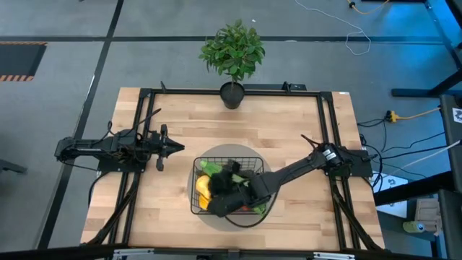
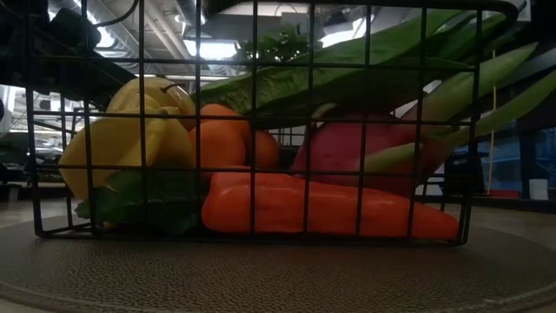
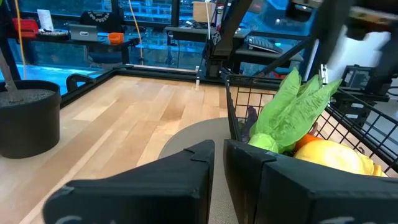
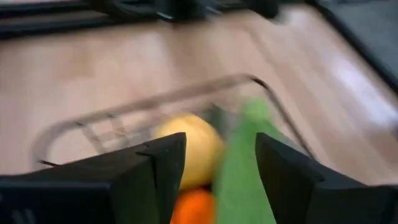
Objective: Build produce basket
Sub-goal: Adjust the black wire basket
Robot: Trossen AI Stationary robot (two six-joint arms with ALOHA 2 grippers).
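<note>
The black wire basket (image 1: 198, 206) stands on the round grey mat (image 1: 266, 170) near the table's near edge. It holds a yellow fruit (image 2: 130, 130), orange pieces (image 2: 295, 209), a pink-purple radish (image 2: 347, 148) and long green leaves (image 3: 292, 106). My right gripper (image 4: 221, 149) is open and hovers over the basket's middle (image 1: 227, 189), fingers pointing down at a yellow fruit (image 4: 193, 146) and a green leaf (image 4: 242, 168). My left gripper (image 3: 219, 155) is shut. It waits to the left of the basket (image 1: 162, 148), well above the table.
A leafy potted plant (image 1: 232, 54) stands at the table's far edge, its dark pot (image 3: 28, 118) also in the left wrist view. Bare wood (image 1: 274, 126) lies between the plant and the mat. The black frame rails (image 1: 325, 123) run along the table's sides.
</note>
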